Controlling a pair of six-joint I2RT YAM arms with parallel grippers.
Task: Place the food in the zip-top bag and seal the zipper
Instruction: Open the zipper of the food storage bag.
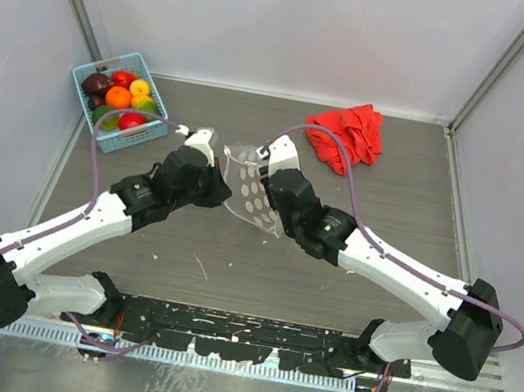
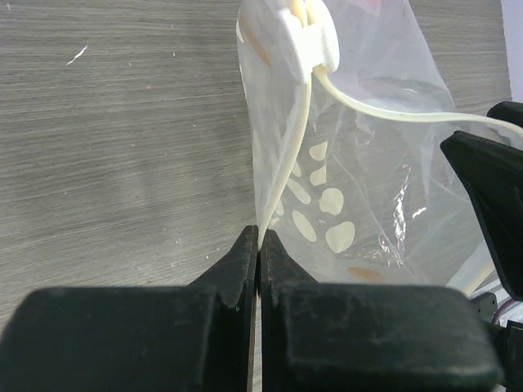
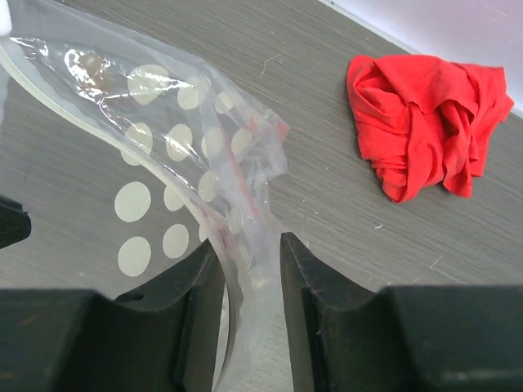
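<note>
**A:** Left gripper [image 2: 259, 245] was pressed shut on the zipper [image 2: 296, 147], holding the bag [image 1: 247, 192] up above the table [image 1: 229, 266]. The right gripper [image 3: 252, 245] had its fingers spread round the other lip, not clamped.

**B:** So the mouth was hardly open?

**A:** No, it was wide open. I'd have pinched that lip and drawn it gently away, mouth upward. The fruit [image 1: 119, 98] sat in the basket [image 1: 132, 134], well apart at far left, and the cloth [image 1: 347, 135] lay at far right.
</note>
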